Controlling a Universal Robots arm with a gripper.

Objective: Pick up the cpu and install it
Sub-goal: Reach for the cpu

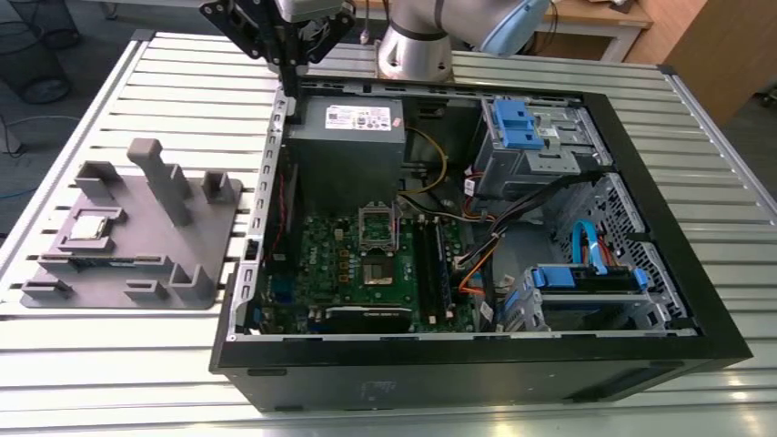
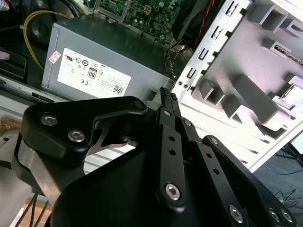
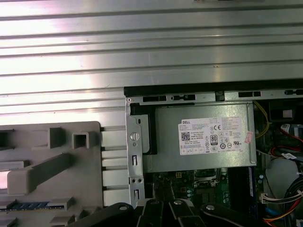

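We are hovering the gripper over the computer case's corner by the power supply, jaws pressed together and empty. The cpu is lying in the grey holder near the table's edge at the exterior view's left. It is seated flat in a recess, likely to present it level for grasping.

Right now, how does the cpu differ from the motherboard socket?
The cpu sits outside the case on the grey holder, at the exterior view's left; the socket sits inside the case on the green motherboard. The cpu's top is pale silver; the socket's centre looks dark within a metal frame. Both are squarish and lie flat.
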